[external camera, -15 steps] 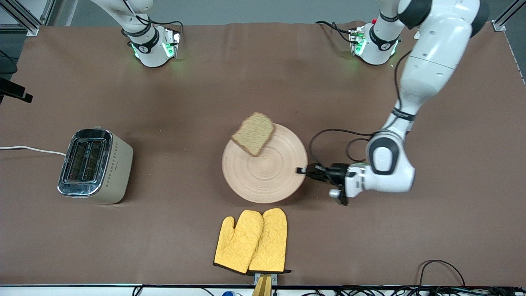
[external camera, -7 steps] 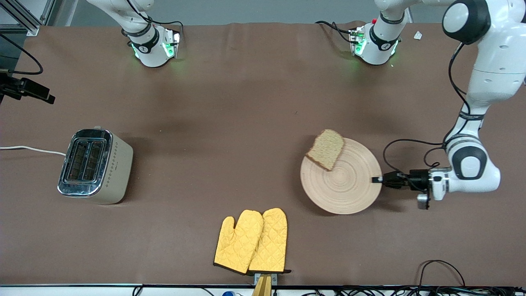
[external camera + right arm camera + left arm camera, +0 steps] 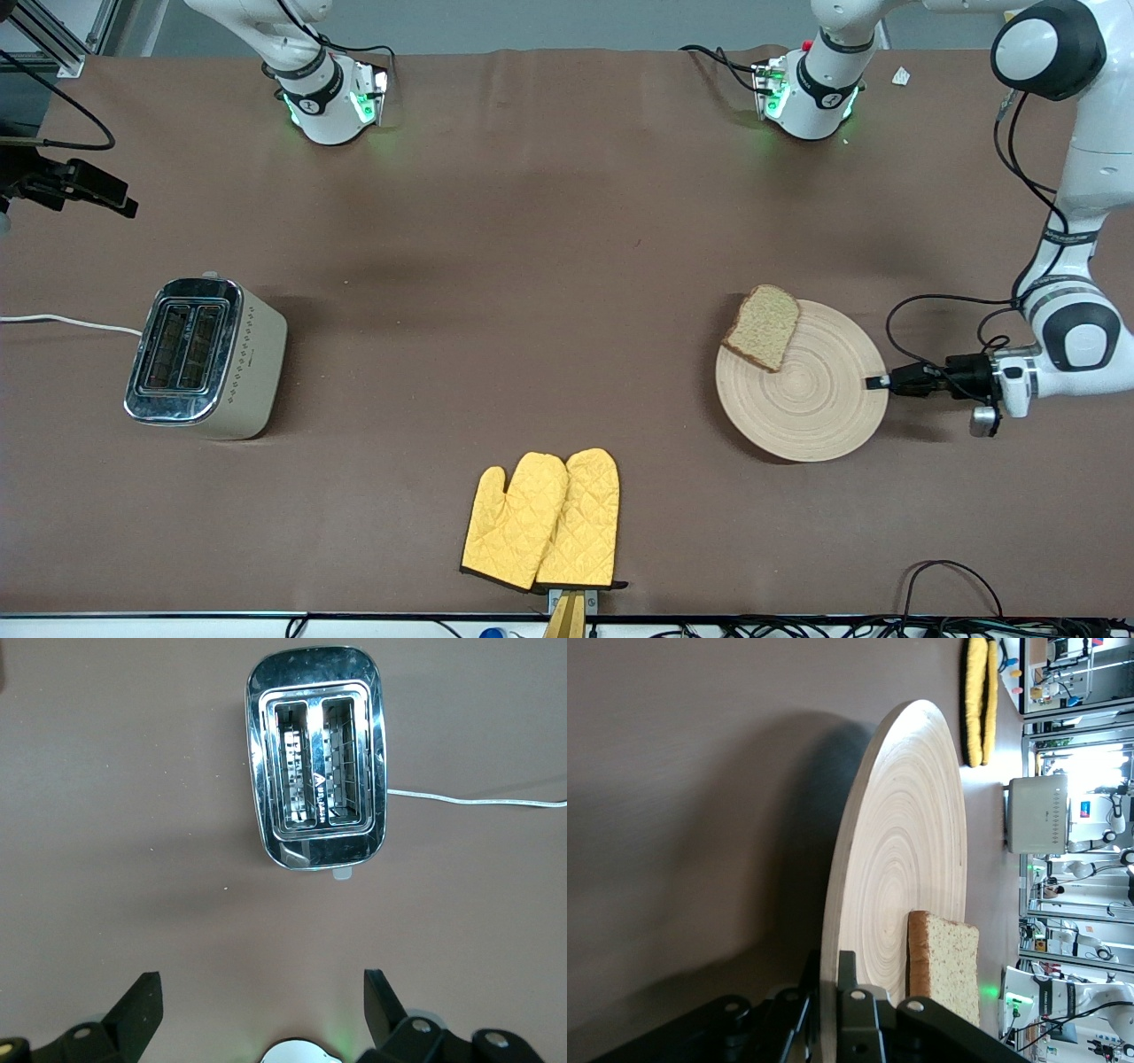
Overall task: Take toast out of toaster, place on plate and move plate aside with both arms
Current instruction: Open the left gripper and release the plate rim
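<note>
Front view first: I am seeing the plate (image 3: 802, 383) held just above the brown table (image 3: 532, 266) toward the left arm's end, with the toast (image 3: 762, 339) resting on the part of it farthest from the front camera, one corner overhanging the rim. The left gripper (image 3: 877, 383) is reaching in low and level from the left arm's end and is clamping the plate's rim. The toaster (image 3: 205, 356) is standing well apart toward the right arm's end, its white cord (image 3: 66, 323) trailing off the table edge. A pair of yellow oven mitts (image 3: 542, 521) is lying nearer the front camera than both toaster and plate, roughly between them. The right gripper (image 3: 75, 183) is showing only as a dark shape at the picture's edge, above the toaster's end of the table.

Left wrist view: I am looking along the plate (image 3: 908, 868) edge-on. The left gripper (image 3: 831, 979) is pinching the rim, one finger on each face. The toast (image 3: 946, 966) is lying flat on the plate across from the grip. The mitts (image 3: 976, 700) are lying farther off; the pale block near them is probably the toaster.

Right wrist view: the right gripper (image 3: 262, 1003) is hanging spread wide and holding nothing, directly over the table beside the toaster (image 3: 317, 757), whose two slots are facing up at me.
</note>
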Controlling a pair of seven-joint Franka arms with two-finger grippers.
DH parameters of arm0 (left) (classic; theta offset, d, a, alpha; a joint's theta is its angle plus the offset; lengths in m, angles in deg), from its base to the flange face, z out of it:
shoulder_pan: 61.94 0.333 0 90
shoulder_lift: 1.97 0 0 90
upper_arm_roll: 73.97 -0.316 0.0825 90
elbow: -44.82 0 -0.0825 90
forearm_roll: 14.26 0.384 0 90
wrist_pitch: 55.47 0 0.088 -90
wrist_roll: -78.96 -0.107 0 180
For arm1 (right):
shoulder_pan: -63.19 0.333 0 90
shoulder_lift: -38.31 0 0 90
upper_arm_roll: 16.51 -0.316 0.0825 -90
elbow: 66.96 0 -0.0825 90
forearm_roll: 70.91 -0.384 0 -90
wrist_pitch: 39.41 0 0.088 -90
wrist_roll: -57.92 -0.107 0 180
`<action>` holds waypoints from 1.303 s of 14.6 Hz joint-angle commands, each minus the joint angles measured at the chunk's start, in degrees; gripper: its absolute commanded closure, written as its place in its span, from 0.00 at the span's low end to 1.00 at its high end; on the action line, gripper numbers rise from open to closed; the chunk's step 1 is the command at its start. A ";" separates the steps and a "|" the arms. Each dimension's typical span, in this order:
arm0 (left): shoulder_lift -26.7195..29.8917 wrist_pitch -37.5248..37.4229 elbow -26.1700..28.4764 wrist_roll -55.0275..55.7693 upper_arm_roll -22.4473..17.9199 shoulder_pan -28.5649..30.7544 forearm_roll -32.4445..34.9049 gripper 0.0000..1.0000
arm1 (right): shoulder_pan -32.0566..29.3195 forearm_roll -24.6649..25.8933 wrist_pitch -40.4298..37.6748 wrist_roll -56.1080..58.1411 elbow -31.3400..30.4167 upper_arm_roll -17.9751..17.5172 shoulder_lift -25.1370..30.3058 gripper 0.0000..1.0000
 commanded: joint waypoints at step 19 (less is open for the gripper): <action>23.92 -8.81 -13.30 33.23 1.79 -14.67 39.83 0.00 | 1.30 -0.13 -0.51 -1.07 -0.90 0.26 1.26 0.00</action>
